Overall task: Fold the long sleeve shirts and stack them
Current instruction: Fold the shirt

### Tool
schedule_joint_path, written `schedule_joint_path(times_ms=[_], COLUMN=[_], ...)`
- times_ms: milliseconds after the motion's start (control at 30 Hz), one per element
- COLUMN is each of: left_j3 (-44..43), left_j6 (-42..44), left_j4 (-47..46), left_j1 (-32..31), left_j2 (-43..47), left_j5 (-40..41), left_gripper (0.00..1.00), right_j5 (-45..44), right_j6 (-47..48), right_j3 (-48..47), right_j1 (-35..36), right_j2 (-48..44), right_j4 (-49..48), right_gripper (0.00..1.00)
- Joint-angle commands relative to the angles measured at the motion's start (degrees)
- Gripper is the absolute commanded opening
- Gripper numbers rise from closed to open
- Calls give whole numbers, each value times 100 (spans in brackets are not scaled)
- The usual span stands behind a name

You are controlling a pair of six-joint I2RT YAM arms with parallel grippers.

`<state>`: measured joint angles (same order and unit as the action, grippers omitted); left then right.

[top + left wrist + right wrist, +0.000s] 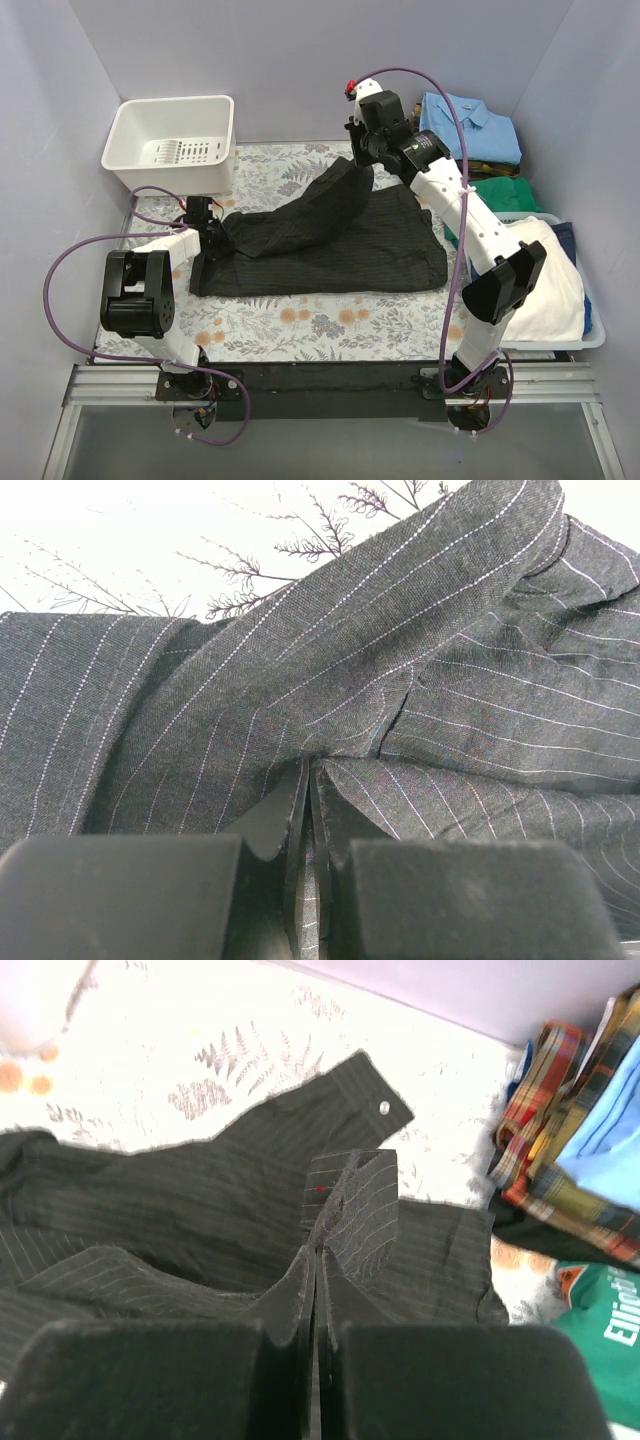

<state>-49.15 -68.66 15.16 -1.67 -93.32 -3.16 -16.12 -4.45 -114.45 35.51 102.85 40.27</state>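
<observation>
Floral table [300, 322]: left fingers [272, 828] low, right fingers [287, 1308] raised, pinching shirt [335, 252].

The top external camera looks down from above and behind the near edge over the whole table [300, 325]. The left wrist camera faces along the left gripper [308, 780], seemingly almost against the pinstriped shirt [420, 690]; the right wrist camera sits farther back. All three share that shirt.

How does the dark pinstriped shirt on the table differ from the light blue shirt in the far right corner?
The dark pinstriped shirt lies spread and rumpled, held by left gripper and right gripper; the light blue shirt sits folded and untouched. The pinstriped one is charcoal with pale stripes, the blue one plain.
</observation>
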Motion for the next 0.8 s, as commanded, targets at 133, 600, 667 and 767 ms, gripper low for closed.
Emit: schedule_joint_path(times_ms=[133, 600, 667, 767], left_j3=[-86, -166, -148, -139], left_j6=[-130, -393, -437, -446], left_j4=[277, 356, 365, 383], left_j1=[9, 9, 9, 9], left_j2=[-2, -362, -415, -468], left_j5=[246, 246, 246, 246], left_gripper=[0, 0, 0, 0], right_j5=[513, 1191, 1059, 997], right_j6=[277, -64, -301, -591], right_j3=[-1340, 3965, 4683, 5721], right_j1=[-334, -360, -386, -483], right_j2=[376, -2186, -2557, -3085], right_j4=[-915, -2118, -2164, -2041], right_gripper=[1, 1, 1, 1])
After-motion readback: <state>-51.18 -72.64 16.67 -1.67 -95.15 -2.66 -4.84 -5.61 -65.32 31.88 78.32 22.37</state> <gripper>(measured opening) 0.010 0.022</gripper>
